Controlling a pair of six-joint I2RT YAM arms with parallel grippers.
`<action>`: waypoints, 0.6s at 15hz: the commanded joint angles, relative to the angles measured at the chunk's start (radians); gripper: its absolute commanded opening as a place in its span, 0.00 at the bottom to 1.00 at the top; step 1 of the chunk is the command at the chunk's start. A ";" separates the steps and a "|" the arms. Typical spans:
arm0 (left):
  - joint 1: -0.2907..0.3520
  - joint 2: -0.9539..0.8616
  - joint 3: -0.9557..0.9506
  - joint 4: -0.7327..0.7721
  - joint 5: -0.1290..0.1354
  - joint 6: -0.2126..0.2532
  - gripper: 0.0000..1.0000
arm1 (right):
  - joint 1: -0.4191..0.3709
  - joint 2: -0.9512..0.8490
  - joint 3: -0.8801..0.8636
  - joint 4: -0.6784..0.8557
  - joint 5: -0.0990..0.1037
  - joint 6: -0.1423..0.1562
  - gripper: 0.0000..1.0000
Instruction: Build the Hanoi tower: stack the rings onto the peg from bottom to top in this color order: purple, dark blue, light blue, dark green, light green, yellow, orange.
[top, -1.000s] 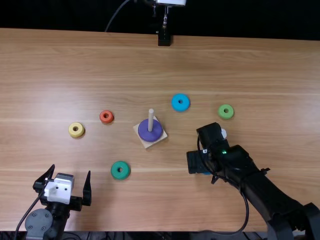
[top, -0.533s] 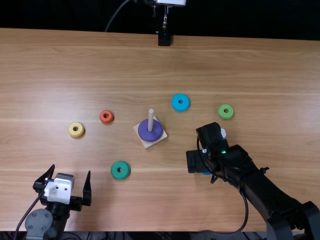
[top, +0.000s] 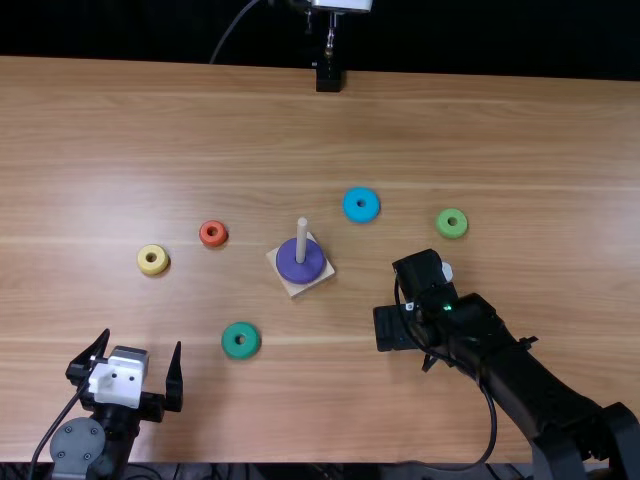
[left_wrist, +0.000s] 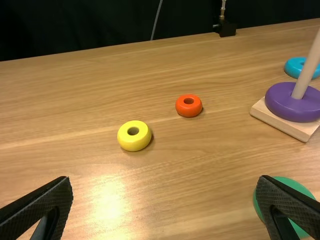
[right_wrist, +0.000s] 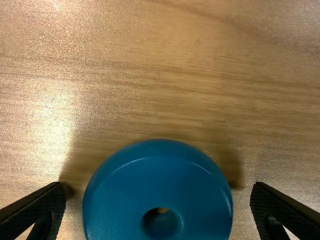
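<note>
My left gripper (top: 142, 342) stands open at the near left, empty; the left gripper (left_wrist: 166, 179) is open near the dark green ring (left_wrist: 299, 189). Over the near right of the table is my right gripper (top: 396, 328). In the right wrist view the right gripper (right_wrist: 159, 187) is open, one finger on either side of the dark blue ring (right_wrist: 155, 187), with small gaps. The purple ring (top: 300, 265) sits at the bottom of the peg (top: 302, 238). Loose lie the light blue ring (top: 361, 204), light green ring (top: 452, 223), yellow ring (top: 152, 260) and orange ring (top: 213, 234).
The peg's square wooden base (top: 292, 290) stands near the middle of the table (top: 300, 130). A black mount (top: 328, 78) is at the far edge. The right arm (top: 535, 375) stretches over the near right part.
The right gripper has shifted very slightly in the top view, and the bit of blue that showed at its near edge is now covered. The left arm and the other rings have stayed still.
</note>
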 joint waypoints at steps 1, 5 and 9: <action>0.011 -0.012 -0.105 -0.079 0.016 0.013 1.00 | -0.008 0.008 -0.033 -0.009 0.017 0.008 0.49; 0.011 -0.012 -0.105 -0.079 0.016 0.013 1.00 | -0.002 0.005 -0.070 -0.009 0.008 0.001 0.00; 0.011 -0.012 -0.105 -0.079 0.016 0.013 1.00 | 0.004 0.003 -0.050 -0.027 0.015 0.001 0.00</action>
